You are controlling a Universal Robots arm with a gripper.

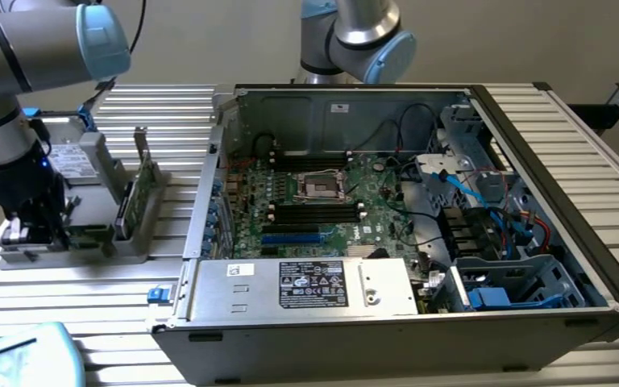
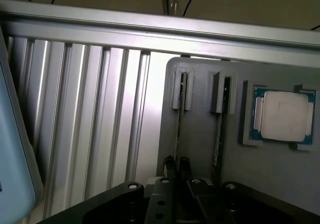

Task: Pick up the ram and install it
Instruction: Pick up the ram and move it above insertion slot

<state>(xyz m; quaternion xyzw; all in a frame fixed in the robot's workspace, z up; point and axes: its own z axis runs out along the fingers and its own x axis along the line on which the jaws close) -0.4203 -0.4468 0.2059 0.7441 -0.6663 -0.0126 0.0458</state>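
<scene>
Over at the exterior view's left, the arm hung low above a grey holder (image 1: pixel 126 250) on the slatted counter (image 1: pixel 94 298). The pincer (image 1: pixel 32 230) was down among the parts standing there. Close by stood a taller green card with a metal bracket (image 1: pixel 138 189), upright.

From the wrist view, the pincer (image 2: pixel 177 163) was clenched, one finger on either side of the ram (image 2: pixel 178 124). The ram sat edge-on in its slot in the holder (image 2: pixel 200 99). A second board (image 2: pixel 220 129) stood edge-on in the neighbouring slot. Beyond that, the square silver processor chip (image 2: pixel 282 115) lay flat in its own recess.

The open computer case (image 1: pixel 567 161) sat at the exterior view's right, well apart from the pincer, motherboard (image 1: pixel 321 201) exposed.
</scene>
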